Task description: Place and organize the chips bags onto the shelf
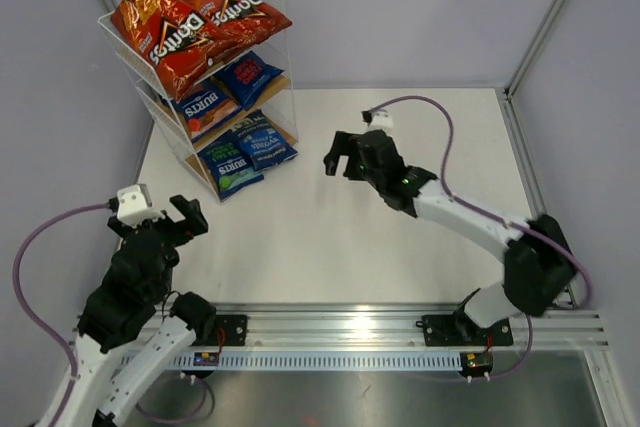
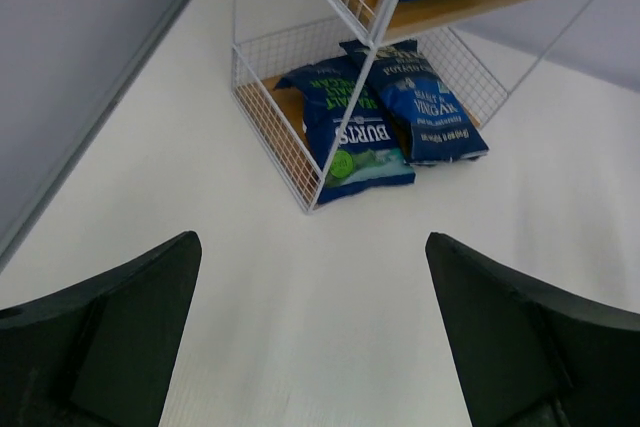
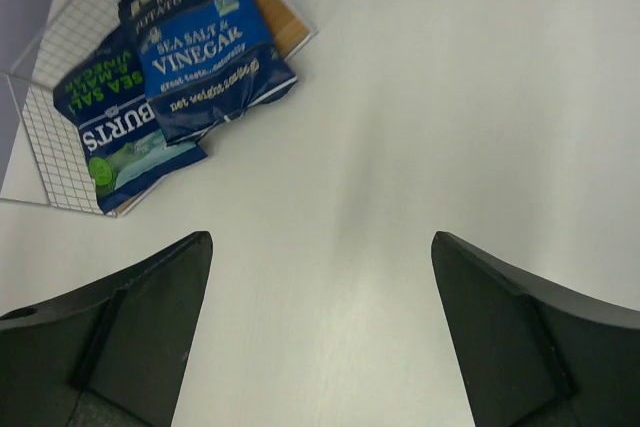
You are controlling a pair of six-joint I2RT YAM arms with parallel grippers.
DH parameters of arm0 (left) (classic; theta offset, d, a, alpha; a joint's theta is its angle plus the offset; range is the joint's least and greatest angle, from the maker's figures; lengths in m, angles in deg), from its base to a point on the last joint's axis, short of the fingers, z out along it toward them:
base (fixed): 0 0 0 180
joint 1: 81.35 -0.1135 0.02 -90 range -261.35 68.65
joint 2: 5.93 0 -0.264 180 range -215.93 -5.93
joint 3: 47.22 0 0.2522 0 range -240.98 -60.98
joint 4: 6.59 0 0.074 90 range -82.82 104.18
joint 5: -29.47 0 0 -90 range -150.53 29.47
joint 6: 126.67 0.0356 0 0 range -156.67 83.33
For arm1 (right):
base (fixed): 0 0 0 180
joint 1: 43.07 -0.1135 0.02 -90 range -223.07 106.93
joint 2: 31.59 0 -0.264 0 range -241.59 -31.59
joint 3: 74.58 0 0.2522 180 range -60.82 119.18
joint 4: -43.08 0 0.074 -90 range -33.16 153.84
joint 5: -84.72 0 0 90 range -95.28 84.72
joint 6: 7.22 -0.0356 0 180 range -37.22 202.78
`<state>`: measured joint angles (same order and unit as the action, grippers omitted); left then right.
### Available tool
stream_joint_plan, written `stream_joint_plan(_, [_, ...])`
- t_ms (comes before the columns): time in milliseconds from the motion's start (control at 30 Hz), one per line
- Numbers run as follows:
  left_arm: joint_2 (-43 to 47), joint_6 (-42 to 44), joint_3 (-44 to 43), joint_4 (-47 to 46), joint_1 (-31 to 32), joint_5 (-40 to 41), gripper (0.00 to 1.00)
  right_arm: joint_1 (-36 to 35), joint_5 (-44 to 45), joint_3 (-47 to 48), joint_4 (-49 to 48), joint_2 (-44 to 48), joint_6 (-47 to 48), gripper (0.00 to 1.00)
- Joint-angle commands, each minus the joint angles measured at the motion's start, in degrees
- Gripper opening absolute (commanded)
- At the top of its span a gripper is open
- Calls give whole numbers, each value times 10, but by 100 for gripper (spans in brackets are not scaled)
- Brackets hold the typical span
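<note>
Left fingers (image 1: 185, 217) gape empty, high over the counter (image 1: 350, 247). Right fingers (image 1: 342, 155), likewise spread and empty, hover mid-counter facing the shelf (image 2: 280, 132). All six bags sit on it: blue pairs (image 1: 232, 162) on the two lower tiers, Doritos (image 1: 170, 35) on top. The task looks finished.

My fingers (image 2: 110, 337) are matt black plastic. The table (image 1: 400, 237) is smooth, matt white. The shelf (image 2: 270, 127) is thin white-coated wire with pale wooden boards (image 2: 470, 7); the chips bags (image 3: 200, 57) on it are glossy, crinkled film.
</note>
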<state>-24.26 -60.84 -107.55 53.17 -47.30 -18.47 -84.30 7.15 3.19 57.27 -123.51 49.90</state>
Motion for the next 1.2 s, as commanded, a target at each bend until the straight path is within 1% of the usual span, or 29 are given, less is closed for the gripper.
stream_joint_plan(0, [38,105,40,-130,-95,-125,99,0,152,-39,132,184,112,100])
stream_joint_plan(33, [53,118,53,-147,-119,-156,99,0,165,-44,155,215,122,100])
stream_joint_plan(67, [77,137,79,-164,-165,-208,99,0,172,-50,177,245,149,100])
stream_joint_plan(100, [87,140,87,-186,-186,-228,99,1,186,-49,232,298,156,99])
stream_joint_plan(167, [100,142,96,-196,-230,-250,99,1,204,-29,297,342,162,99])
stream_joint_plan(200, [97,142,95,-193,-233,-244,99,0,224,-20,356,377,159,99])
stream_joint_plan(267, [88,149,88,-182,-233,-242,99,0,244,14,413,408,155,100])
stream_joint_plan(300, [79,150,84,-172,-233,-244,99,0,254,25,458,435,157,100])
stream_joint_plan(367, [66,163,75,-156,-233,-264,99,0,259,46,491,462,164,99])
stream_joint_plan(400, [52,167,60,-135,-233,-267,99,0,255,49,512,491,169,99])
stream_joint_plan(467, [44,163,51,-122,-226,-258,99,0,241,55,532,528,176,99])
stream_joint_plan(600, [53,166,44,-104,-216,-263,99,0,260,67,595,573,174,100])
stream_joint_plan(800, [73,169,37,-74,-208,-272,99,0,283,87,655,611,168,99])
stream_joint_plan(867, [73,165,26,-57,-201,-267,99,0,288,87,663,625,163,99])
stream_joint_plan(967, [88,163,24,-55,-198,-268,99,0,273,86,658,648,170,100])
stream_joint_plan(1167, [94,163,31,-59,-193,-271,99,0,285,87,660,657,165,99])
